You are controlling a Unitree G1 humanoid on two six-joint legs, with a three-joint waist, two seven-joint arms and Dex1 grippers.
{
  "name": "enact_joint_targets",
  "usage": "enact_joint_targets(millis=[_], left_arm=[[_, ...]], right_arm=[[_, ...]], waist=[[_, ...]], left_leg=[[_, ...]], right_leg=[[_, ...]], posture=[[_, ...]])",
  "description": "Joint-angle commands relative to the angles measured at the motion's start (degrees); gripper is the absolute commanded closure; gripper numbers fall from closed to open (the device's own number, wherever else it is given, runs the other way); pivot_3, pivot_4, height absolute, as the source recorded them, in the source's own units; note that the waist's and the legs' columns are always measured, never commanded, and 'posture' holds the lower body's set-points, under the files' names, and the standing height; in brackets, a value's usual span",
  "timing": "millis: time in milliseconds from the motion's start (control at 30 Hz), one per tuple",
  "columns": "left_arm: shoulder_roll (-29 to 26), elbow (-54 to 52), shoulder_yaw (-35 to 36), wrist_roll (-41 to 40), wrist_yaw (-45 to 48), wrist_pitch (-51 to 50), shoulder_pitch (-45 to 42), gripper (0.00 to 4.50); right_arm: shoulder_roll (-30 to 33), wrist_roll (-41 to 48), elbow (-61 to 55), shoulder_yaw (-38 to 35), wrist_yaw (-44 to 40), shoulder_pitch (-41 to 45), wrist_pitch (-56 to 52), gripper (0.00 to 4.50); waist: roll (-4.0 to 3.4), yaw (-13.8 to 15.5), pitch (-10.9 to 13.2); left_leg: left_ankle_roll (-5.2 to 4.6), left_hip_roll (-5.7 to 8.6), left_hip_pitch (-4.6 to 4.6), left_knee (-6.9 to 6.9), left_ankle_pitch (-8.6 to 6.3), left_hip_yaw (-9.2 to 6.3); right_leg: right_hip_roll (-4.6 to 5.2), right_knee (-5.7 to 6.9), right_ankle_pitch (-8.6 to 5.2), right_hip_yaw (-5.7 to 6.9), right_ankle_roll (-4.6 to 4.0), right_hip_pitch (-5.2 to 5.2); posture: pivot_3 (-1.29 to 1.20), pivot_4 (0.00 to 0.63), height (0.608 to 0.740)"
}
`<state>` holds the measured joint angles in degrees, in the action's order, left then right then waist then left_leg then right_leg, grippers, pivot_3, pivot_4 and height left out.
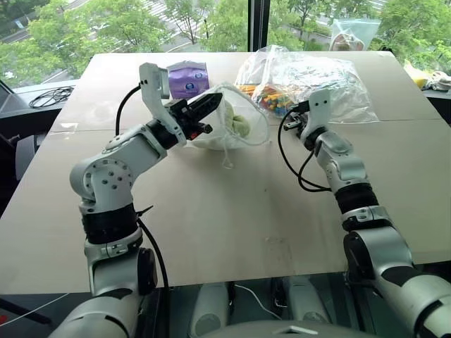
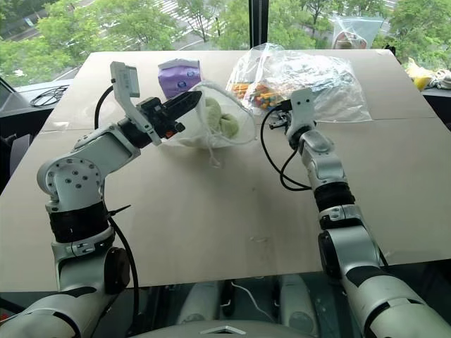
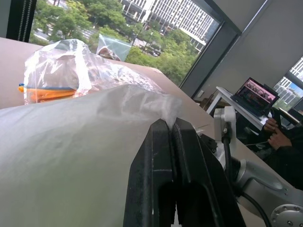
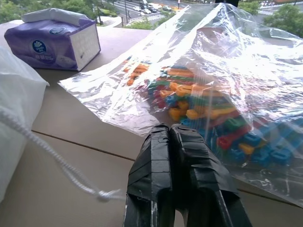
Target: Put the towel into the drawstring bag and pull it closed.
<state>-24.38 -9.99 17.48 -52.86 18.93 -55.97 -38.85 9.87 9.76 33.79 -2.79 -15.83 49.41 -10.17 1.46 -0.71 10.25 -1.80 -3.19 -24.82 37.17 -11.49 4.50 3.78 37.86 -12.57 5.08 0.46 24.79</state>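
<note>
1. Left eye view: the drawstring bag (image 1: 236,127) sits on the counter (image 1: 232,211) in the upper middle of the frame, with the light-green towel (image 1: 239,125) showing through its thin wall. The left end effector (image 1: 211,107) is pressed together on the bag's upper left edge and holds that edge raised. A thin cord (image 1: 227,156) trails from the bag's lower edge onto the counter.

2. Same view: the right end effector (image 1: 294,123) is right of the bag and apart from it; its fingers show to the left of the wrist here. A purple tissue pack (image 1: 187,79) stands just behind the left end effector, and a clear plastic bag (image 1: 310,81) of colourful blocks lies at upper right, behind the right end effector.

3. Right eye view: the same layout.

4. Left wrist view: the two black fingers (image 3: 163,161) are pressed tight together at lower middle, with the bag's white fabric (image 3: 71,151) filling the lower left and meeting them at the tips. The clear bag of blocks shows at upper left, and a person's hand (image 3: 279,137) near a laptop (image 3: 255,94) sits at the right edge.

5. Right wrist view: the black fingers (image 4: 182,156) are pressed together with nothing between them. A white knotted cord (image 4: 52,161) runs from the bag's fabric at the left edge to just beside the fingers. The tissue pack is at upper left, the blocks at centre right.
</note>
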Motion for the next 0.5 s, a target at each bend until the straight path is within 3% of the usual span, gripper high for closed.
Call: enact_joint_targets(millis=[33,233,333,467,500], left_arm=[[-1.0,-0.5,-1.3,1.0,2.4,1.6,0.2,4.5],[-1.3,0.7,-1.2,0.4,5.3,2.5,0.0,4.5],[-2.9,1.5,0.6,-2.0,8.8,1.8,0.4,4.5],[-8.0,5.8,0.8,-1.1,16.1,2.3,1.4,4.5],[-9.0,7.3,0.7,-0.9,17.8,2.4,1.4,4.5]], right_arm=[[1.8,1.5,-7.9,-2.2,0.2,-0.3,-3.1,4.47],[4.7,1.3,-16.1,-1.5,-2.8,-3.6,-7.4,4.47],[8.5,-0.6,-22.5,5.4,-11.8,-9.5,-7.7,3.5],[11.5,-3.7,-26.7,12.3,-17.9,-16.2,-5.8,1.63],[11.6,-4.7,-26.2,13.2,-18.1,-16.7,-4.8,1.63]], waist=[[0.0,0.0,0.0],[0.0,-0.1,0.0],[0.0,-0.1,0.0],[-0.01,-0.3,0.0],[-0.01,-0.3,0.0]], left_leg=[[0.0,0.01,0.02,0.0,0.0,0.01],[-0.05,0.01,0.06,-0.01,-0.03,-0.02],[-0.19,0.01,0.04,-0.02,-0.12,-0.04],[-0.2,0.03,0.06,-0.03,-0.13,0.03],[-0.2,0.03,0.06,-0.03,-0.13,0.05]], right_leg=[[0.0,0.0,0.0,-0.01,0.0,0.0],[-0.1,0.05,-0.01,0.01,0.01,0.01],[-0.1,0.02,-0.01,0.04,0.01,0.0],[-0.11,-0.02,-0.07,0.0,0.09,0.02],[-0.12,-0.01,-0.12,0.01,0.18,0.03]], posture=[[0.0,0.15,0.74],[0.0,0.15,0.74],[0.0,0.15,0.74],[0.0,0.15,0.74],[0.0,0.15,0.74]])
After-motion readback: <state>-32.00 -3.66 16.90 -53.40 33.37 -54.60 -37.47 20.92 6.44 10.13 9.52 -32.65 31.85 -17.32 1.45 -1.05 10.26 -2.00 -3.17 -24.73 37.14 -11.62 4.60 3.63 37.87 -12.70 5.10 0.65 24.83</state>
